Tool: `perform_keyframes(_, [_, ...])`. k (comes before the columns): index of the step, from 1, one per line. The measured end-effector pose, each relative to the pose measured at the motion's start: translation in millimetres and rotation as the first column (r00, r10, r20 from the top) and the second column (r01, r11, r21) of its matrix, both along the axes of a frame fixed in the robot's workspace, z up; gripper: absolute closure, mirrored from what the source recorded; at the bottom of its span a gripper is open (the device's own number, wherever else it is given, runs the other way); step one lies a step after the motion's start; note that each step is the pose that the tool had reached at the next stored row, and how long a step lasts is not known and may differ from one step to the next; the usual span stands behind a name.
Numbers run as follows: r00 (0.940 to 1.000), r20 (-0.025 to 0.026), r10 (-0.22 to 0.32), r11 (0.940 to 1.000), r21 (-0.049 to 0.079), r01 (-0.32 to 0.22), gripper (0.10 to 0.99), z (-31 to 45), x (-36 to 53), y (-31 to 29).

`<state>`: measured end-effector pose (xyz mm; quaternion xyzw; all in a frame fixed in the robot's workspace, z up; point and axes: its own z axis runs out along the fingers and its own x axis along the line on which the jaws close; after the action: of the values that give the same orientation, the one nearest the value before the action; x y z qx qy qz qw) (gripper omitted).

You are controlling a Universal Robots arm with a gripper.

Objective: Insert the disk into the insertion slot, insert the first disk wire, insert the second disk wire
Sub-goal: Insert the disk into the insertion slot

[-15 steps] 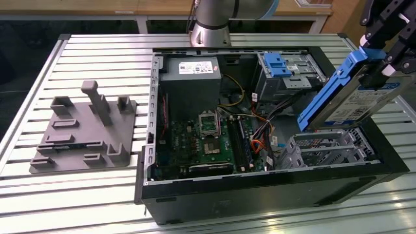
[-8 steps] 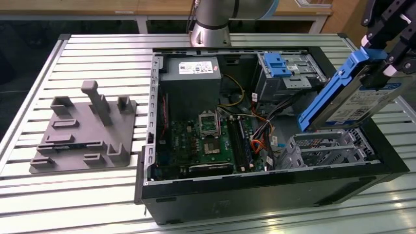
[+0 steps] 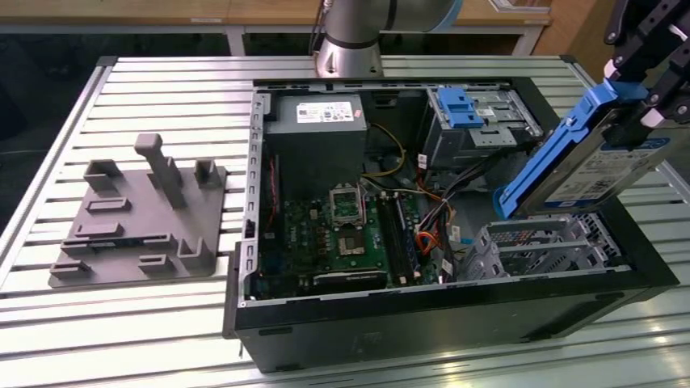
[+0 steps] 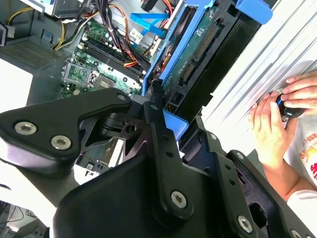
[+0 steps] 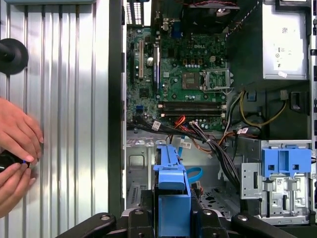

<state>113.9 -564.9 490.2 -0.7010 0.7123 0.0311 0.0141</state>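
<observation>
My gripper (image 3: 650,99) is shut on the upper end of the disk (image 3: 599,171), a silver-grey drive with a white label in a blue carrier frame. The disk hangs tilted, its lower end just above the insertion slot (image 3: 544,246), a perforated silver cage in the case corner at the exterior view's right. In the first wrist view the carrier's blue edge (image 5: 171,196) stands over the insertion slot (image 5: 140,166), clamped by my gripper (image 5: 171,220). The second wrist view shows the disk (image 4: 198,47) from its circuit-board side. Loose orange, blue and black wires (image 5: 205,144) lie beside the cage.
The open computer case (image 3: 431,323) holds a motherboard (image 3: 345,234), a power supply (image 3: 318,113) and a taller bay with a blue latch (image 3: 464,109). A grey fixture (image 3: 135,218) sits on the slatted table. A person's hands (image 5: 15,148) rest on the table beside the case.
</observation>
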Motion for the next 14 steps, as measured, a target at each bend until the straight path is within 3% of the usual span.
perform_keyframes(5, [1.0, 0.0, 0.003, 1.0, 0.0, -0.003, 0.725, -1.0, 6.2, 0.1])
perform_keyframes(14, [1.0, 0.0001, 0.004, 1.0, 0.0, -0.004, 0.725, -1.4, 6.3, 0.0])
